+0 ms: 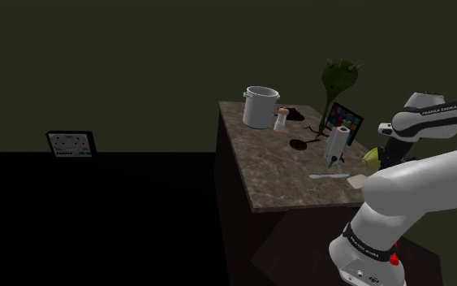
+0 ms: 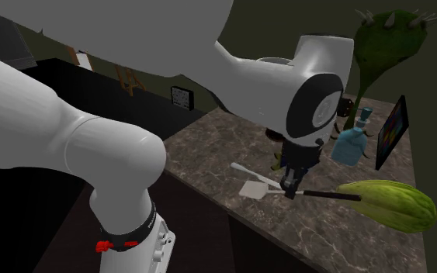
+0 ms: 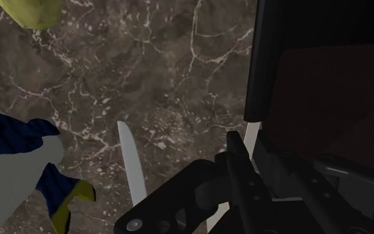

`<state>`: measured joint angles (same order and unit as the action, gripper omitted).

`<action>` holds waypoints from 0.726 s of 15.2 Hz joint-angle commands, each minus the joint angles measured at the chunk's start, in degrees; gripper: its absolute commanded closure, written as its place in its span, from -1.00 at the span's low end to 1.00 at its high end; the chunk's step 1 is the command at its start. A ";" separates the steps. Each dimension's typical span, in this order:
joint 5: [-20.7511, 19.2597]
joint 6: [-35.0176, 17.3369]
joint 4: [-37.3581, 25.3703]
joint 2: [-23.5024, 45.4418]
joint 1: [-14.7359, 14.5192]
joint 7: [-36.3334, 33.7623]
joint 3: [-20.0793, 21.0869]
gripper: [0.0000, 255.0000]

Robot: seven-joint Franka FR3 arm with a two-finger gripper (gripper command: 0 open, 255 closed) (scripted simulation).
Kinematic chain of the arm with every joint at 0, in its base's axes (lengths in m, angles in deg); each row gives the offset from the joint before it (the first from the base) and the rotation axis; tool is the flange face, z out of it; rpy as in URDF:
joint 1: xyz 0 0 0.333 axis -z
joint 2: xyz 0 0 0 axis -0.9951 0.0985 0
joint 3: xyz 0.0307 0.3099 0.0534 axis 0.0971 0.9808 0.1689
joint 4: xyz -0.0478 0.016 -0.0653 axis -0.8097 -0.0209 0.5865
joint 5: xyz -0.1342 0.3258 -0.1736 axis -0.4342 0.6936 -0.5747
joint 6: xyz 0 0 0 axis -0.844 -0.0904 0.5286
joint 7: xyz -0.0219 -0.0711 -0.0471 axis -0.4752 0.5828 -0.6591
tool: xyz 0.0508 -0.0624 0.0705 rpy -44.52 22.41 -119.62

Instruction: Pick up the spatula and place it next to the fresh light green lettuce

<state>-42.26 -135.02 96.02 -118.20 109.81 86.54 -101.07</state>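
The spatula [image 1: 336,175] has a pale blade and a black handle and is at the claw's fingers, over the brown marbled surface [image 1: 267,175], near the edge closest to the arm [image 1: 417,183]. In the shoulder view it sits at about 7 o'clock from the lettuce [image 1: 372,154], close to it but apart. The lettuce is a yellow-green lump, partly hidden behind the arm.

In the second exterior view the black claw [image 2: 290,186] hangs low over the surface [image 2: 209,143]. The spatula's blade is just beside it at 9 o'clock, with its handle running past the claw toward 3 o'clock. The lettuce [image 2: 387,203] lies at about 4 o'clock from the claw. Whether the claw touches the spatula cannot be told, nor whether it is apart or together.

In the wrist view a knife's pale blade lies on the surface [image 3: 165,66], between the claw and a white and blue penguin figure. A corner of the lettuce [image 3: 32,13] shows farther off.

In the shoulder view a bottle [image 1: 336,142] stands upright at 11 o'clock from the spatula. A dark board with coloured squares [image 1: 347,120] leans just behind it, and a green plant [image 1: 336,81] rises above that. A pale pot [image 1: 259,106] stands at the far end of the surface, at about 10 o'clock from the bottle. A small shaker [image 1: 281,120] stands just beside the pot at 4 o'clock.
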 commanded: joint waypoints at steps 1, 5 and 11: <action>-0.76 -2.10 0.60 1.29 -0.80 -0.34 -1.74 1.00; -2.04 -6.51 1.37 4.38 -3.24 -0.91 -5.87 1.00; -3.46 -13.71 2.07 9.76 -9.00 -1.69 -13.80 1.00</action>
<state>-45.47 -147.43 97.98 -109.36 101.87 84.93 -113.40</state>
